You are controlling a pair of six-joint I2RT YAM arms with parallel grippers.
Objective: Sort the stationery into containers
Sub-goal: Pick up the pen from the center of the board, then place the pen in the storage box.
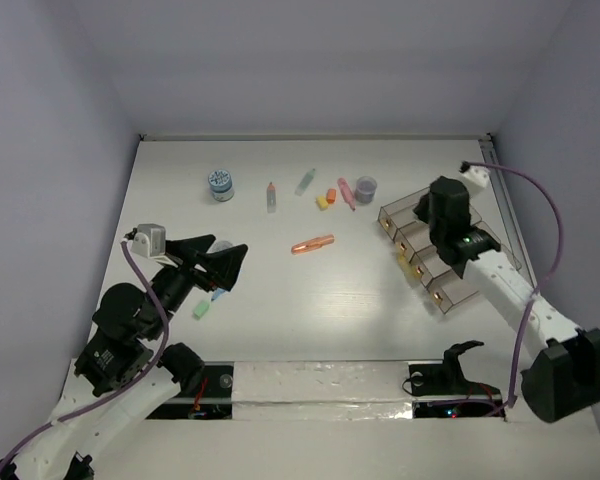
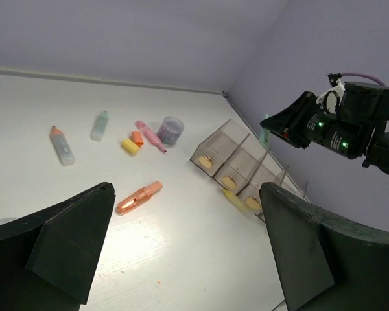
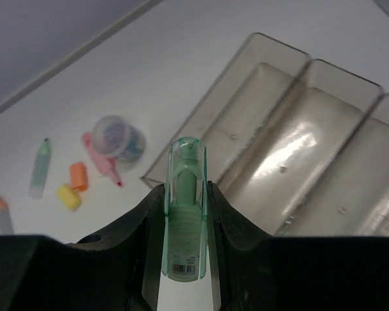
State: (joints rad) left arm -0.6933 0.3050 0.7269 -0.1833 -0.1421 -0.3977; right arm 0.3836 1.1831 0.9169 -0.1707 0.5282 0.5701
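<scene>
The smoky-brown organiser tray [image 1: 400, 213] lies at the right of the table; it also shows in the left wrist view [image 2: 236, 150] and the right wrist view [image 3: 311, 142]. My right gripper [image 1: 442, 212] hovers over its far end, shut on a pale green pen [image 3: 185, 214] with a clear cap. My left gripper [image 1: 220, 262] is open and empty [image 2: 188, 246], low at the left. An orange pen [image 1: 312, 243] lies mid-table. Further back lie a green pen [image 1: 306, 181], an orange-tipped pen [image 1: 271, 196], a pink pen [image 1: 347, 192], orange [image 1: 331, 195] and yellow [image 1: 322, 203] erasers, a purple tub [image 1: 366, 186] and a blue-white tub [image 1: 220, 184].
A green eraser [image 1: 201, 309] and a small blue item [image 1: 218, 295] lie just under my left gripper. Small yellow knobs [image 2: 207, 162] show on the front ends of the tray compartments. Walls close the table on the left, back and right. A taped strip [image 1: 320, 390] runs along the near edge.
</scene>
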